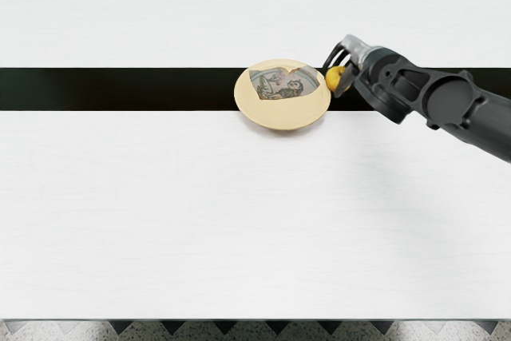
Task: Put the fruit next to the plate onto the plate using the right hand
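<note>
Since your right robot hand (351,69) looks wrapped around the fruit (335,77), with fingers (330,55) curled over the top and another under its right side, I'd call this the grab-and-carry bit. The fruit is small and yellow and sits right at the plate (279,121)'s right rim, either touching it or just beside it. I honestly can't tell whether it's off the surface (239,213) yet.

What I'd do: make sure the grip is really snug before moving, because a round little thing like that will probably squirt out of a loose hold. Then lift enough to clear the rim and go left. The trip is short, so there's no need to rush. Aim for the middle, over the print (275,85), rather than letting go near the edge, where it could roll back off. Lower it before you open up, don't drop it.

Around it there's not much. The plate straddles the black band (120,89) that runs across the surface, and I see nothing else near the path. The only real obstacle is the rim itself; knock it with your knuckles and the plate might slide. The left arm isn't showing at all.
</note>
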You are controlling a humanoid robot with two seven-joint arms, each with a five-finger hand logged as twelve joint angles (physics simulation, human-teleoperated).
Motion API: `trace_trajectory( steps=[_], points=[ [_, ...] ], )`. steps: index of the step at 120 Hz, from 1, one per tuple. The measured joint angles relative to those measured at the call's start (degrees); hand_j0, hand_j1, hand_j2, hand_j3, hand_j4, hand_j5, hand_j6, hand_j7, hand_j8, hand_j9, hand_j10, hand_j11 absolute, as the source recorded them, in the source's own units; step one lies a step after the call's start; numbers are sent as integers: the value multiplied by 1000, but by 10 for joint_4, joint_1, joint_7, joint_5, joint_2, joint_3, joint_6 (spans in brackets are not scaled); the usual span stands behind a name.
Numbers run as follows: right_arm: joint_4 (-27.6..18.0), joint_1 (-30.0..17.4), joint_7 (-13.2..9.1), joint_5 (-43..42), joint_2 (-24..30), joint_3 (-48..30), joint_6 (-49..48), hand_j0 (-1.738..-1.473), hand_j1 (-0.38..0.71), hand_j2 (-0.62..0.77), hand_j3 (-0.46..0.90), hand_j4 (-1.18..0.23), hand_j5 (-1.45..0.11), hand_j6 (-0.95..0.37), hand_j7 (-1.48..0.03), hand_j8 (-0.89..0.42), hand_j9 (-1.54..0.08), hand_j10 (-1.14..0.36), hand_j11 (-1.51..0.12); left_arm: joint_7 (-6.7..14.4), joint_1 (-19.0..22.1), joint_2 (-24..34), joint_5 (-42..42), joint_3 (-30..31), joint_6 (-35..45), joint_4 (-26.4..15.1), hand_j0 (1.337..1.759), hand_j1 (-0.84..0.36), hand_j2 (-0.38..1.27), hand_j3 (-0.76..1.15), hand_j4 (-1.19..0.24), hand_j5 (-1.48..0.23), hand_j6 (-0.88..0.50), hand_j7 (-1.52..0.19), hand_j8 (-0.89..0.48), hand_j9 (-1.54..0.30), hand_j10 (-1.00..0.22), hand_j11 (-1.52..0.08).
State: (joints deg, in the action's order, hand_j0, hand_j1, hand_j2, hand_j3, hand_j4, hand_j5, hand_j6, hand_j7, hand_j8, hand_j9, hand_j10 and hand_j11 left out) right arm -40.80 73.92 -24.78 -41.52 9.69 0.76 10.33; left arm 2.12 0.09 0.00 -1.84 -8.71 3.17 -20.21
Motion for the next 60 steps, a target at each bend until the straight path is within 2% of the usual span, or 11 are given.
trace_trajectory(
  steps=[44,47,60],
  points=[
    [0,-2,0,1,-54,-9,0,-1658,302,327,0,-642,-899,-427,-864,-390,-874,-602,-880,0,0,0,0,0,0,0,1658,326,4,0,-19,-25,-19,-25,-19,-25,-19,-25],
    [0,-2,0,1,-55,-9,1,-1658,284,290,0,-618,-860,-428,-829,-395,-838,-582,-844,0,0,0,0,0,0,0,1658,326,4,0,-19,-25,-19,-25,-19,-25,-19,-25],
    [0,-2,2,-1,-63,-30,2,-1658,24,171,0,-365,-508,-253,-489,-234,-495,-344,-498,0,0,0,0,0,0,0,1658,326,4,0,-19,-25,-19,-25,-19,-25,-19,-25]
  ],
)
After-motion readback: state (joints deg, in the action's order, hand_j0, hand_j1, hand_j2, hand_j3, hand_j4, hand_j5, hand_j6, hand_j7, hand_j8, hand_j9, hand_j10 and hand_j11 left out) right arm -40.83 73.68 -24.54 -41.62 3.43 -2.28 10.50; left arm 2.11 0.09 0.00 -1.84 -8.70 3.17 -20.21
